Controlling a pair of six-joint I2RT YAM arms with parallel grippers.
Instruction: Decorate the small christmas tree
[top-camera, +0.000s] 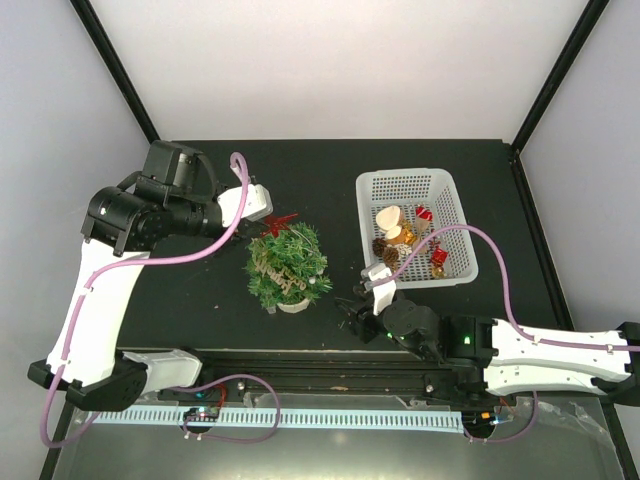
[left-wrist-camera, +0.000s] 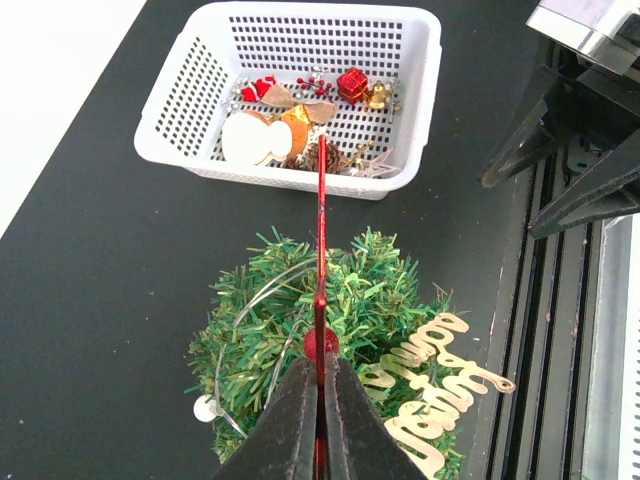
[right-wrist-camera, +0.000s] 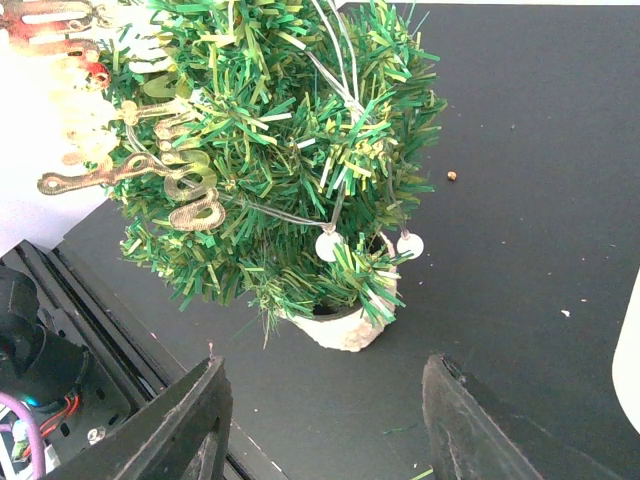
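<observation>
Tipping is the risk: small christmas tree (top-camera: 287, 262), at table (top-camera: 200, 315) centre, could be toppled if the red ornament (left-wrist-camera: 321, 230) clamped in the left end effector (left-wrist-camera: 320, 378) is pushed hard; right end effector (right-wrist-camera: 325, 400) open, empty.

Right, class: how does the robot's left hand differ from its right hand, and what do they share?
The left hand is shut on a thin red glittery ornament; the right hand stands open and empty. The left hand is above the small bushy green artificial tree; the right hand sits low, facing its pale round base. Both are dark and point at the tree.
</observation>
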